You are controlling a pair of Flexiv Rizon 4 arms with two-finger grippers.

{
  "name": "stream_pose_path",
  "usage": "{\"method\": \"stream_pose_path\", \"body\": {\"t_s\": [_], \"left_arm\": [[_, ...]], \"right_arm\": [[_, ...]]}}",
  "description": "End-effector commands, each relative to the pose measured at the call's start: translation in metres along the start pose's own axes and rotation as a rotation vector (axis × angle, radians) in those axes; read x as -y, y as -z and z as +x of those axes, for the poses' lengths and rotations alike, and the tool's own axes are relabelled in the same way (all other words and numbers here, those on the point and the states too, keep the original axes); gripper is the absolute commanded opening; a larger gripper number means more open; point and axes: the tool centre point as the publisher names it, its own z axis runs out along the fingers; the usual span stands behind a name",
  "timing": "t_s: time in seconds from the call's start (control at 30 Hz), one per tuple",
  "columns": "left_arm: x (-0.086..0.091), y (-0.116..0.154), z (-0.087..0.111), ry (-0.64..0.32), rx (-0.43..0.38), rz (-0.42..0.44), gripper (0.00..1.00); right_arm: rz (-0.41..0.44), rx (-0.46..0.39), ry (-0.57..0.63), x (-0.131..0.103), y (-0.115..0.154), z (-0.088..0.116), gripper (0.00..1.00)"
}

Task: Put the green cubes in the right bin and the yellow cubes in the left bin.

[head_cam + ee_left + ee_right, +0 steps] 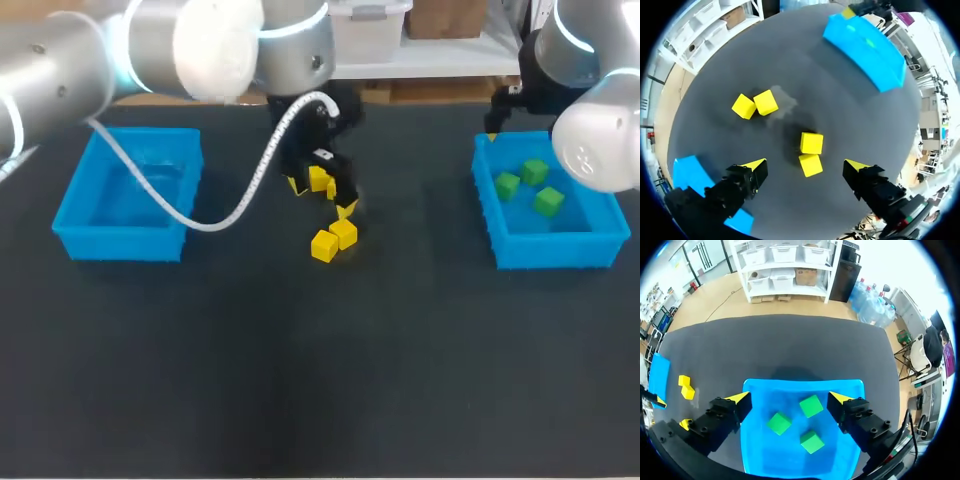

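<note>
Several yellow cubes lie mid-table in two pairs. One pair sits just clear of my left gripper. The other pair is under my left gripper, which hovers open; the nearer cube lies between its fingertips without touching them. Three green cubes rest in the right bin. My right gripper hangs open above that bin's far left corner, holding nothing. The left bin holds no cubes.
A white cable loops from my left arm down over the mat between the left bin and the yellow cubes. Dark mat stretches bare across the front of the table.
</note>
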Motion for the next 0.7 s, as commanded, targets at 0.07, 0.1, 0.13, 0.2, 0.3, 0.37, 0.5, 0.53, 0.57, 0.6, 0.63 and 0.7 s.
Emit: {"method": "stream_pose_path", "body": {"t_s": [0.07, 0.1, 0.13, 0.2, 0.3, 0.37, 0.5, 0.53, 0.57, 0.6, 0.63, 0.7], "left_arm": [[-0.002, -0.01, -0.011, 0.002, -0.077, -0.018, 1.0], [-0.001, -0.012, -0.011, 0.004, -0.078, -0.019, 1.0], [-0.002, -0.013, -0.012, 0.006, -0.08, -0.029, 1.0], [-0.002, -0.017, -0.012, 0.007, -0.083, -0.039, 1.0], [-0.005, -0.023, -0.013, 0.013, -0.087, -0.062, 1.0], [-0.007, -0.027, -0.013, 0.018, -0.09, -0.078, 1.0], [-0.007, -0.031, -0.014, 0.025, -0.094, -0.089, 1.0], [-0.008, -0.033, -0.014, 0.026, -0.095, -0.095, 1.0], [-0.008, -0.034, -0.014, 0.027, -0.095, -0.1, 1.0], [-0.008, -0.035, -0.015, 0.027, -0.095, -0.104, 1.0], [-0.008, -0.036, -0.015, 0.027, -0.095, -0.109, 1.0], [-0.008, -0.037, -0.017, 0.028, -0.094, -0.114, 1.0]], "right_arm": [[0.002, 0.004, -0.001, 0.0, 0.001, 0.002, 1.0], [0.002, 0.004, -0.001, 0.0, 0.001, 0.002, 1.0], [0.002, 0.004, -0.001, 0.0, 0.001, 0.002, 1.0], [0.002, 0.004, -0.001, 0.0, 0.001, 0.002, 1.0], [0.002, 0.004, -0.001, 0.0, 0.001, 0.002, 1.0], [0.002, 0.004, -0.001, 0.0, 0.001, 0.002, 1.0], [0.002, 0.004, -0.001, 0.0, 0.001, 0.002, 1.0], [0.002, 0.004, -0.001, 0.0, 0.001, 0.002, 1.0], [0.002, 0.004, -0.001, 0.0, 0.001, 0.002, 1.0], [0.002, 0.004, -0.001, 0.0, 0.001, 0.002, 1.0], [0.002, 0.004, -0.001, 0.0, 0.001, 0.002, 1.0], [0.002, 0.004, -0.001, 0.0, 0.001, 0.002, 1.0]]}}
